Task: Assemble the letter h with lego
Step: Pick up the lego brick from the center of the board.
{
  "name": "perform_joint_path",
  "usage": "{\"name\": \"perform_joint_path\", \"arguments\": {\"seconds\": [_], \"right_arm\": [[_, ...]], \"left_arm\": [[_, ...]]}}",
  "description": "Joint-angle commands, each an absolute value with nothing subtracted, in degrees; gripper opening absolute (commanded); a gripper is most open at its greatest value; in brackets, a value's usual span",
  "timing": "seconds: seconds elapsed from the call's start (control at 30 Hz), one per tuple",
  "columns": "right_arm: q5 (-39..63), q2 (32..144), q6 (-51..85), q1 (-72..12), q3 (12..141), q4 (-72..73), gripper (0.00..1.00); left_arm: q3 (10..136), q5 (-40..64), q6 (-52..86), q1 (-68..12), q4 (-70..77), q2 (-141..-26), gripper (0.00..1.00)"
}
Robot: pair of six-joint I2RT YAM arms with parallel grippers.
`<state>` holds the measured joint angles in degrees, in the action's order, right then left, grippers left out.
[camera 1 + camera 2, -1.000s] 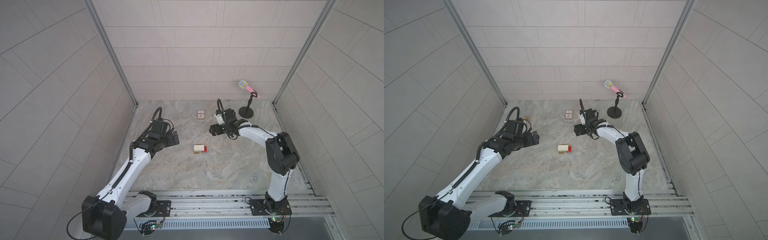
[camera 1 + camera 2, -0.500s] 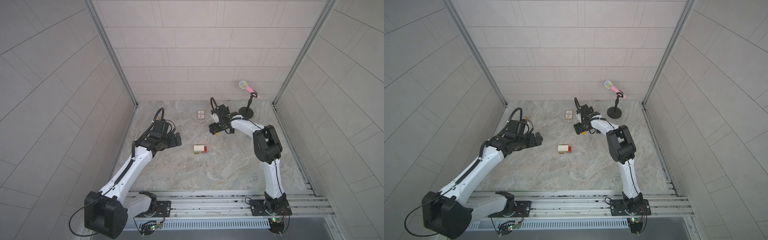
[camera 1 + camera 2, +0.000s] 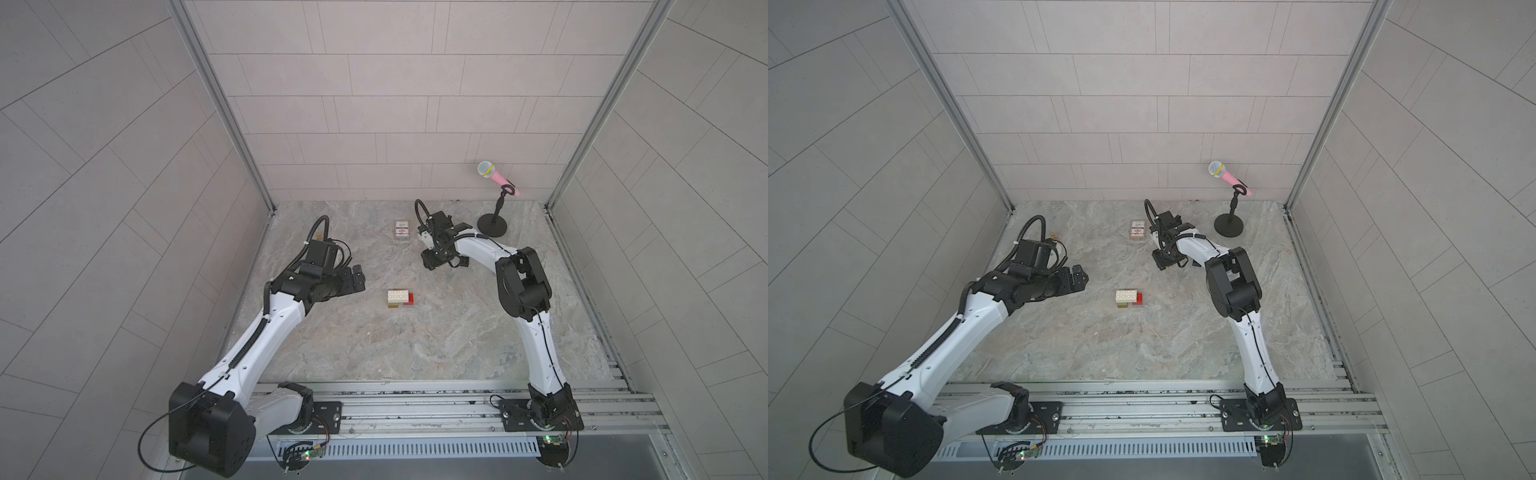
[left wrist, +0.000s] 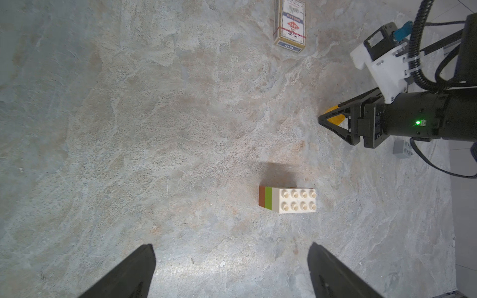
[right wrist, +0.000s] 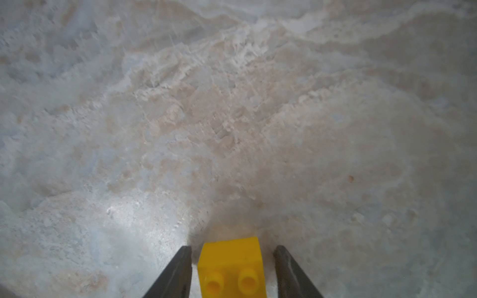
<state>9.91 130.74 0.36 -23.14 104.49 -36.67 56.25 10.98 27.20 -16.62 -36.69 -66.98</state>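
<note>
While right gripper [image 5: 232, 248] straddles yellow brick [image 5: 231, 255], fingers [image 5: 179, 271] part-open, thin gap each side, not clamped | brick sits on table [image 3: 457, 340], far centre | left gripper [image 4: 231, 245] wide apart, empty | white-green-brown stack [image 4: 284, 200] mid-table, red brick [image 3: 409, 300] at its right side

Yellow brick [image 5: 232, 268] cut off by frame edge in right wrist view, hidden under right gripper [image 3: 430, 262] in both top views. Card box [image 4: 289, 25] cropped, grey brick [image 4: 402, 149] partly behind cable [image 4: 433, 165], in left wrist view.
</note>
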Motion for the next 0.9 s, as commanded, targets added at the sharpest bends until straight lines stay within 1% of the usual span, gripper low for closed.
{"name": "perform_joint_path", "arguments": {"seconds": [0.0, 0.17, 0.27, 0.37, 0.47, 0.5, 0.53, 0.57, 0.73, 0.87], "right_arm": [[10.7, 130.49, -0.87, -22.99, 102.35, -37.63, 0.48], [10.28, 129.18, 0.02, -22.93, 100.75, -37.44, 0.33], [9.62, 127.66, 3.45, -22.8, 99.95, -37.52, 0.26], [7.86, 124.5, 11.41, -22.63, 98.3, -37.92, 0.2], [8.27, 120.36, 22.05, -22.74, 95.1, -37.16, 0.07], [8.27, 118.94, 25.57, -22.91, 94.03, -36.84, 0.07], [8.02, 117.7, 28.28, -23.3, 93.27, -36.66, 0.05], [7.92, 116.54, 30.71, -23.81, 93.16, -37.13, 0.0], [5.39, 110.28, 39.09, -28.93, 90.82, -36.6, 0.0], [-2.61, 105.31, 45.74, -36.19, 88.28, -35.84, 0.0]], "left_arm": [[57.23, 11.06, 27.16, -16.23, -36.21, -66.97, 1.0], [57.29, 11.83, 27.27, -15.97, -36.12, -67.64, 1.0], [57.28, 11.88, 27.33, -15.87, -36.11, -67.61, 1.0], [57.24, 12.0, 27.58, -15.74, -36.03, -67.62, 1.0], [57.3, 12.22, 27.93, -15.49, -35.99, -67.68, 1.0], [57.3, 12.54, 27.99, -15.32, -36.03, -67.83, 1.0], [57.33, 12.57, 28.08, -15.28, -36.04, -67.85, 1.0], [57.35, 12.62, 28.17, -15.14, -36.03, -67.83, 1.0], [57.39, 10.66, 29.13, -14.88, -36.56, -67.6, 1.0], [57.96, 6.7, 30.73, -14.37, -38.17, -67.32, 1.0]]}}
